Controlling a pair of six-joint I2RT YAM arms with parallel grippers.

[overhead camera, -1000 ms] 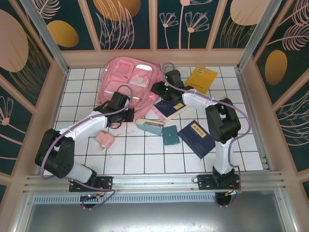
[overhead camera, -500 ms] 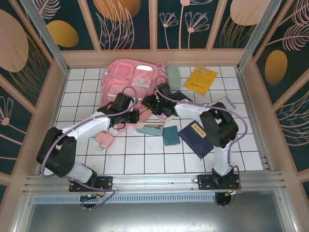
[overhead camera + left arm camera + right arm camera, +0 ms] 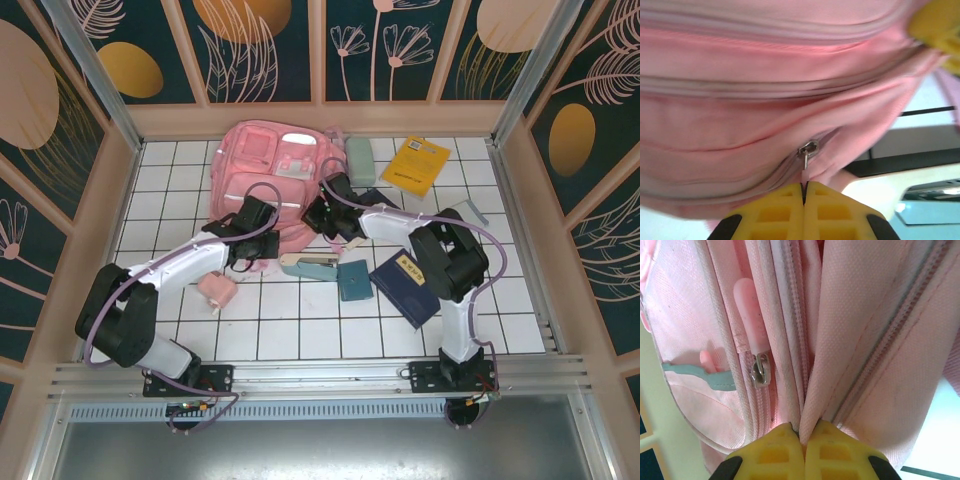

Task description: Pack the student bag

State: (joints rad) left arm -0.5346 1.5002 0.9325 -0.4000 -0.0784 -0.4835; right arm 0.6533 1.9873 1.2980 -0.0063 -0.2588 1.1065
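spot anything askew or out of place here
Nothing spilled or damaged. The dark blue book and yellow book lie skewed to the tile grid, outside the large soft pink backpack.

Bare tiles (image 3: 165,200) lie open left of the student bag (image 3: 270,160); a pale case (image 3: 310,265), teal pouch (image 3: 352,279) and navy book (image 3: 408,287) crowd its near-right side.

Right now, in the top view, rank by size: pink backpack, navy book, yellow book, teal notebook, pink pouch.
1. large soft pink backpack
2. flat navy book
3. flat yellow book
4. small teal notebook and small pink pouch, too alike to rank
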